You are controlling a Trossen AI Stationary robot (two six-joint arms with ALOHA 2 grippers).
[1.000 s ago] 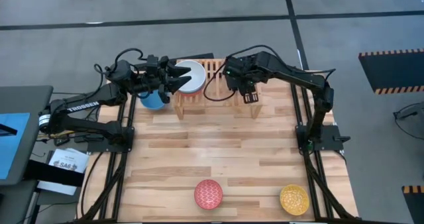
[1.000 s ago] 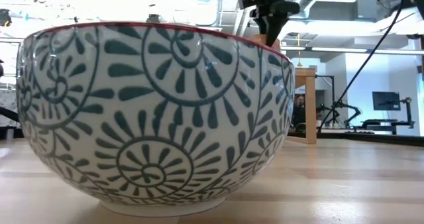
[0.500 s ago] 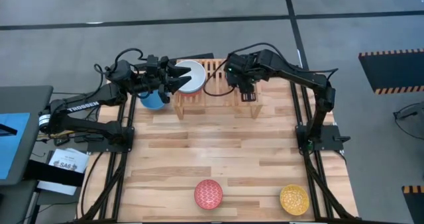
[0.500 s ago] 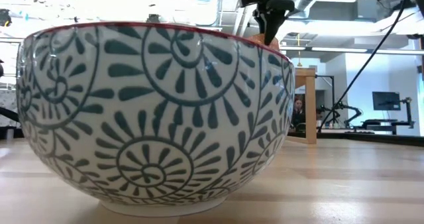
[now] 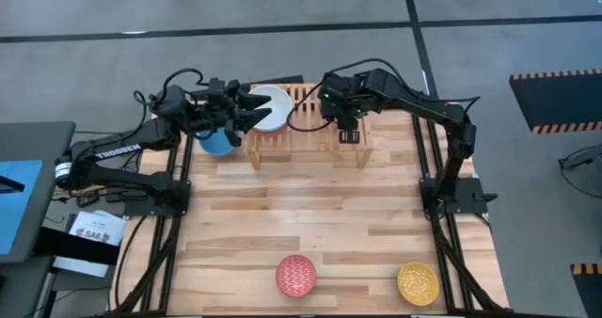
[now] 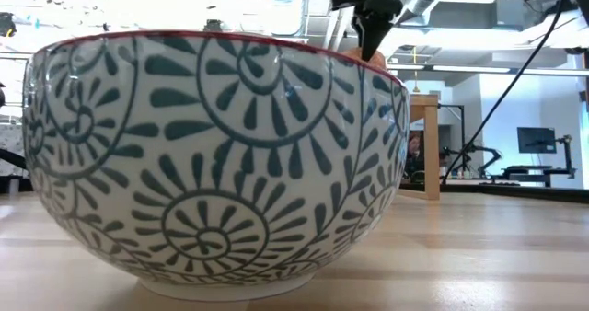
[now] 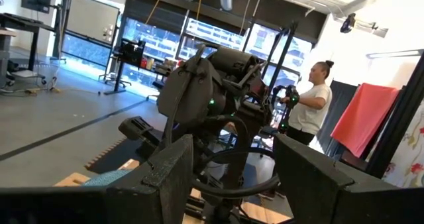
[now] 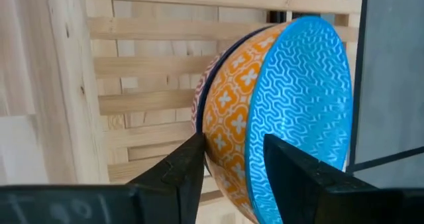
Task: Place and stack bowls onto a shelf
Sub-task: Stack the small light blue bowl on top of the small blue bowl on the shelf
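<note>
On the plank tabletop (image 5: 310, 205) my low slatted wooden shelf (image 5: 324, 130) at twelve o'clock carries a white bowl (image 5: 271, 109). My right gripper (image 8: 232, 168), fingers spread, straddles the orange-and-blue patterned bowl (image 8: 285, 105) there; my left gripper (image 5: 252, 111) gapes empty. The red patterned bowl (image 5: 295, 276) and yellow patterned bowl (image 5: 418, 283) at six o'clock remain.

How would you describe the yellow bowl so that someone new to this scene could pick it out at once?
Start at the plank table and go to its edge opposite the shelf. Two bowls sit there, well apart: the yellow bowl in the corner on the robot's right, the red bowl nearer the middle. Its yellow colour sets it apart.
</note>
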